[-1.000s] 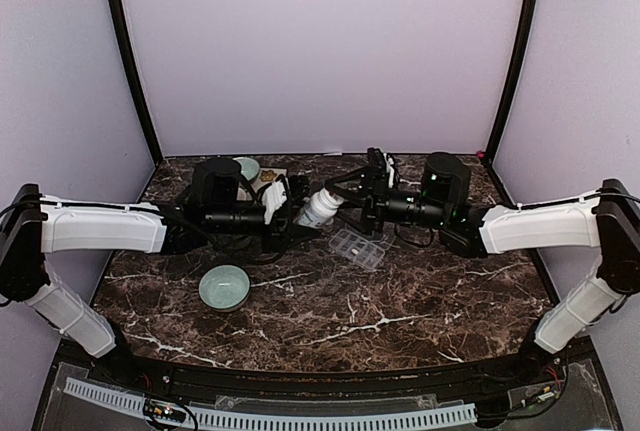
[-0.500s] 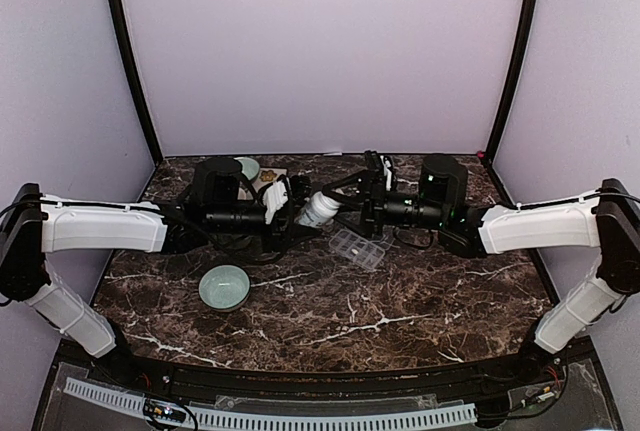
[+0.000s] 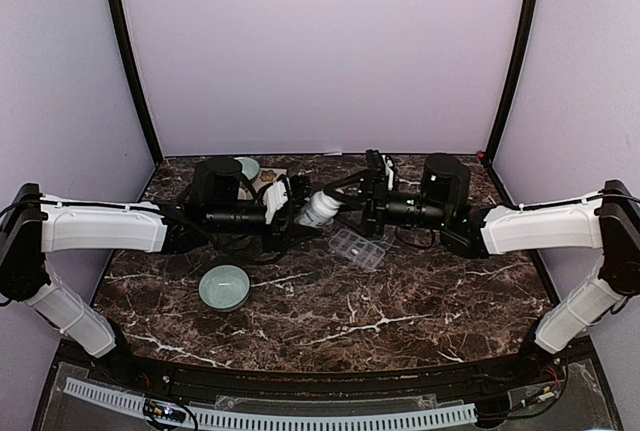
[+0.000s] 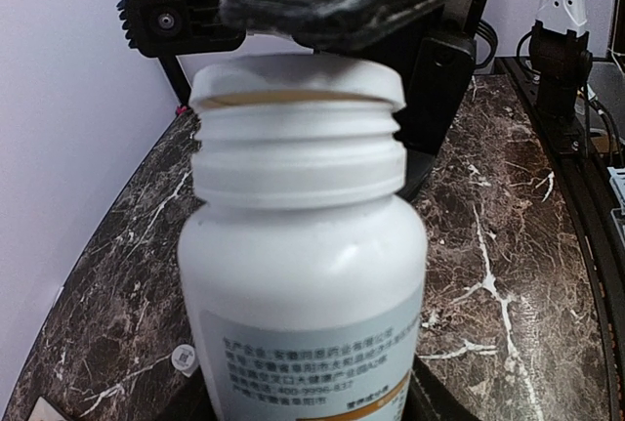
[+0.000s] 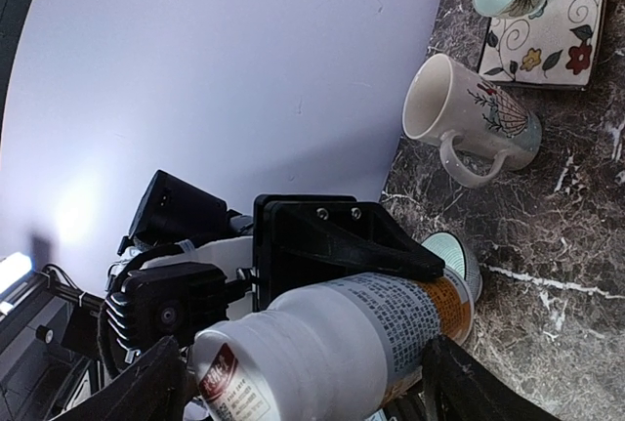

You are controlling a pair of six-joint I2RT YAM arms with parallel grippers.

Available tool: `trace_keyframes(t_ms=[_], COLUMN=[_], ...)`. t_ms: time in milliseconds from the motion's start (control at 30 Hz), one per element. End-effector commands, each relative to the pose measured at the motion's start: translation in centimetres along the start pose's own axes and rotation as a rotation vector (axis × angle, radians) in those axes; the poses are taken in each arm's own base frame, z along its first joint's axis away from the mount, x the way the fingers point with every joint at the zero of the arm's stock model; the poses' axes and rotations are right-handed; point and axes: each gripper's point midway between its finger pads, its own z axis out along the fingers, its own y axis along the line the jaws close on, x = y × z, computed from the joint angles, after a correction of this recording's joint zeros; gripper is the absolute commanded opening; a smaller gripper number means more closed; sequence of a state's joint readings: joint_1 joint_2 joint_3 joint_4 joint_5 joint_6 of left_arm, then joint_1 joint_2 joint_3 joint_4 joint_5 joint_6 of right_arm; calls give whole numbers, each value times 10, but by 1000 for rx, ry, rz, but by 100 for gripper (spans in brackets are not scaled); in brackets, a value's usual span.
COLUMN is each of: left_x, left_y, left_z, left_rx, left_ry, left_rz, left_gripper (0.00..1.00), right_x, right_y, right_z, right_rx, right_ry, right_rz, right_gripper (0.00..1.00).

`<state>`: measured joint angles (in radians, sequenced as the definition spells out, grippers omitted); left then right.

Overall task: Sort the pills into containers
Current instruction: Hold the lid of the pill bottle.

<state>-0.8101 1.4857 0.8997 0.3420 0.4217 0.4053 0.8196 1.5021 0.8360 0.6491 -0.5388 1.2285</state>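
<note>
From above, the left pincer [image 3: 298, 207] is closed partway around a white pill bottle [image 3: 320, 209], holding it sideways over the desk [image 3: 420, 301]. The right pincer [image 3: 352, 201] stands wide open at the bottle's neck end. The clear pill-organiser box [image 3: 358, 248] lies on the desk just in front of them.

In the left wrist view, the bottle's capped top points up and a ribbed black finger sits just over its rim.

In the right wrist view, the bottle lies between widely spread fingers [image 5: 156, 382]. Contact cannot be told.

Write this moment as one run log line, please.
left gripper: shut on pill bottle | right gripper: open around bottle's top | pill organiser: untouched
</note>
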Motion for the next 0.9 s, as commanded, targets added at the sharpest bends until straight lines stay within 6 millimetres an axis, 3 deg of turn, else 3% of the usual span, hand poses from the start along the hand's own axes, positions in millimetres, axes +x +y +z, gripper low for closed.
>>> trace_keyframes(t_ms=[0, 400, 867], left_x=[-14, -14, -16], left_y=[3, 3, -2], left_z=[-3, -5, -3], left_rx=[-12, -22, -40], left_ry=[-28, -34, -10], left_rz=[20, 28, 113], left_gripper=[24, 23, 23], right_x=[-4, -5, 1], right_y=[30, 23, 4], right_z=[-8, -9, -2], right_rx=[-94, -93, -52], right_ry=[-25, -35, 3], right_rz=[-55, -23, 17], right_gripper=[84, 82, 74])
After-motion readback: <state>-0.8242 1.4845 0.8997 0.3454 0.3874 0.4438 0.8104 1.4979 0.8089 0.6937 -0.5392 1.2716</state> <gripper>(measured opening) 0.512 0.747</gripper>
